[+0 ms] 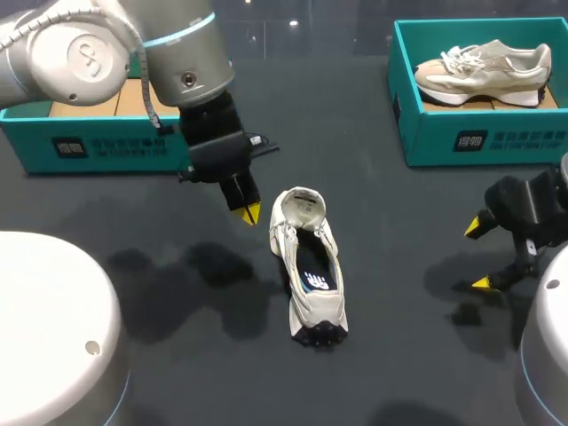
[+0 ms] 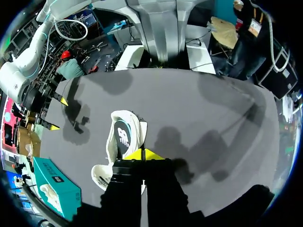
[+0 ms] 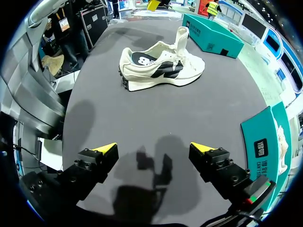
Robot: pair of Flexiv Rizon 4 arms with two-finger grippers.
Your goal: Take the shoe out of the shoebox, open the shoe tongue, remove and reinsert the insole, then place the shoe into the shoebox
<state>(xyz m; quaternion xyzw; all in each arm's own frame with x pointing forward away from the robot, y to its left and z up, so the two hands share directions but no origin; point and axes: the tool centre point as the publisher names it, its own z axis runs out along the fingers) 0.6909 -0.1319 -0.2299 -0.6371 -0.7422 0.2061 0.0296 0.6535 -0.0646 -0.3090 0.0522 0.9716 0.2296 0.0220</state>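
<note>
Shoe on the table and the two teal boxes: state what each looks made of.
Shoe: off-white upper, likely matte textile or suede, with woven laces; dark lugged sole looks rubbery. Right shoebox and left shoebox: probably cardboard, teal printed walls, thin straight edges, brown inside on the left one.

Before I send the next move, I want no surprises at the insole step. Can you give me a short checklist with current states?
1. Shoe standing on the table: ok.
2. Tongue folded open: ok.
3. Insole exposed inside the shoe: ok.
4. Left claw open for a grasp: not ok, shut and empty beside the tongue.
5. Right claw open, clear of the shoe: ok.
</note>
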